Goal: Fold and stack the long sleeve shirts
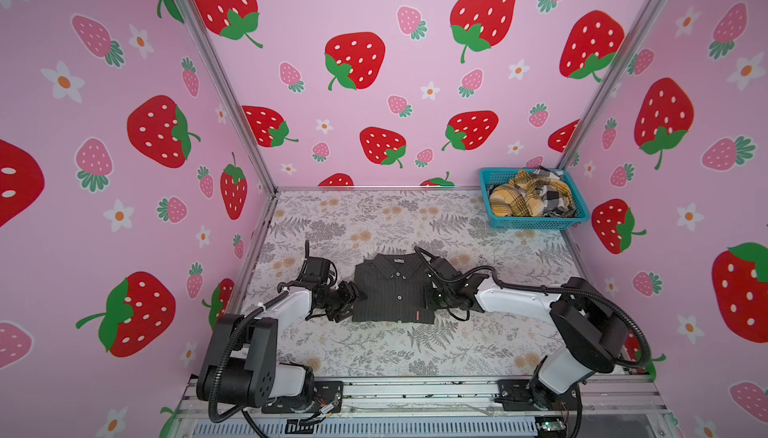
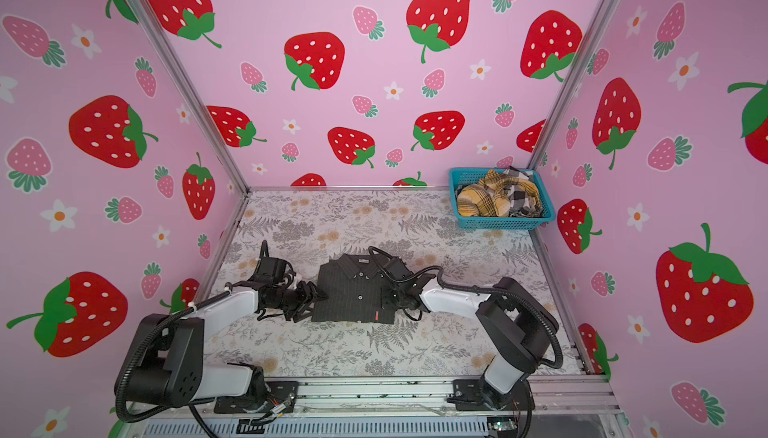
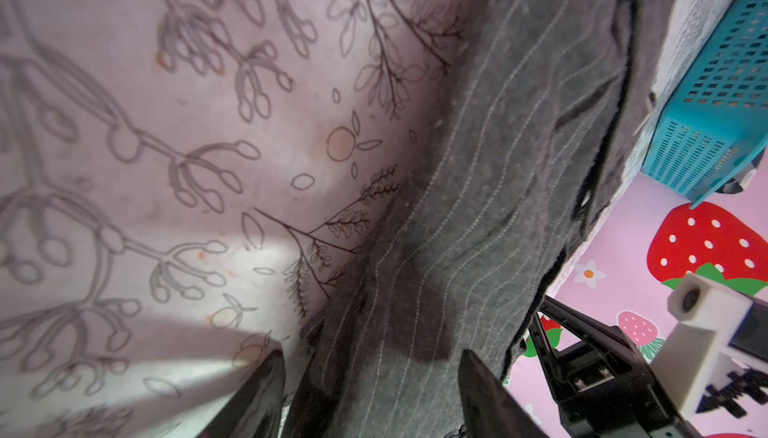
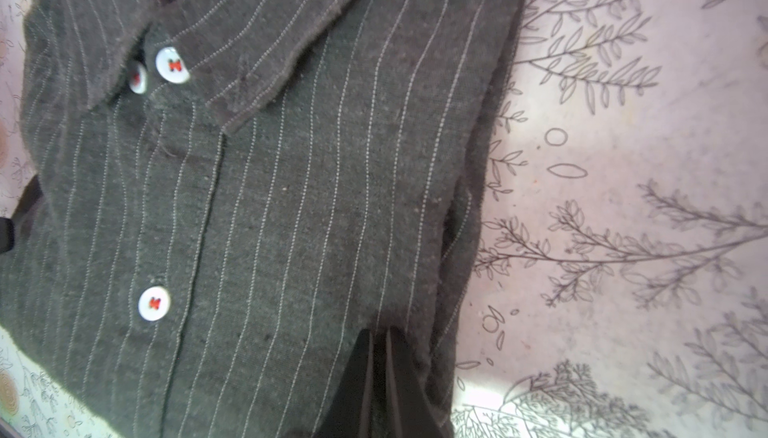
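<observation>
A dark charcoal pinstriped long sleeve shirt [image 1: 392, 290] [image 2: 353, 294] lies folded, collar away from the arms, in the middle of the table. My left gripper [image 1: 349, 301] [image 3: 372, 353] is at its left edge, jaws apart, with the shirt's edge [image 3: 478, 207] lying between the fingers. My right gripper [image 1: 432, 294] [image 4: 379, 332] is shut, its tips resting on top of the shirt [image 4: 270, 207] close to the right edge. A mustard plaid shirt [image 1: 519, 199] [image 2: 486, 197] and a black-and-white check shirt [image 1: 555, 199] [image 2: 521, 197] lie crumpled in the basket.
The teal mesh basket [image 1: 536, 224] [image 2: 503, 222] [image 3: 706, 124] stands in the far right corner of the floral table [image 1: 374, 353]. Strawberry-patterned walls close in the left, back and right sides. A metal rail [image 1: 415, 390] with both arm bases runs along the front.
</observation>
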Robot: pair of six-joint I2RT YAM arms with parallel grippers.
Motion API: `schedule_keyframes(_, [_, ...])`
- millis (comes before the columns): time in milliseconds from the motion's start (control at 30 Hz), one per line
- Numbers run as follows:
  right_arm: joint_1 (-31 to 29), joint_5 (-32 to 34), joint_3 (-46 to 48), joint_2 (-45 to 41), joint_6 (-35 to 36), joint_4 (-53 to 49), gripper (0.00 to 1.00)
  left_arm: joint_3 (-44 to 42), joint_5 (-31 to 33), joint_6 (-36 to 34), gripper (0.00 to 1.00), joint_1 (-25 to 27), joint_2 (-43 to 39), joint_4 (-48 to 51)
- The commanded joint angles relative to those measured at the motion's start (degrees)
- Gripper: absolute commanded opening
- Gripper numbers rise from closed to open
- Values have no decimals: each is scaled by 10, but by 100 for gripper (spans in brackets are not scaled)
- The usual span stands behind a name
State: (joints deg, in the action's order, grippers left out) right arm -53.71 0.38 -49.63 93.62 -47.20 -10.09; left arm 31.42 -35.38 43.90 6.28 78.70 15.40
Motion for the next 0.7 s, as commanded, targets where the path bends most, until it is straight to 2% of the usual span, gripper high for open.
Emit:
schedule_keyframes(0, [2, 14, -7, -16, -16, -17, 12, -13, -20, 13, 65, 5, 7, -20])
schedule_keyframes(400, [5, 40, 4, -50, -36, -26, 12, 6, -14, 7, 44, 24, 4, -2])
schedule_keyframes(567, [5, 39, 9, -46, -41, -24, 12, 4, -8, 8, 44, 29, -10, 3])
schedule_keyframes(667, [5, 38, 15, -48, -42, -18, 12, 2, -9, 9, 51, 31, -20, 4])
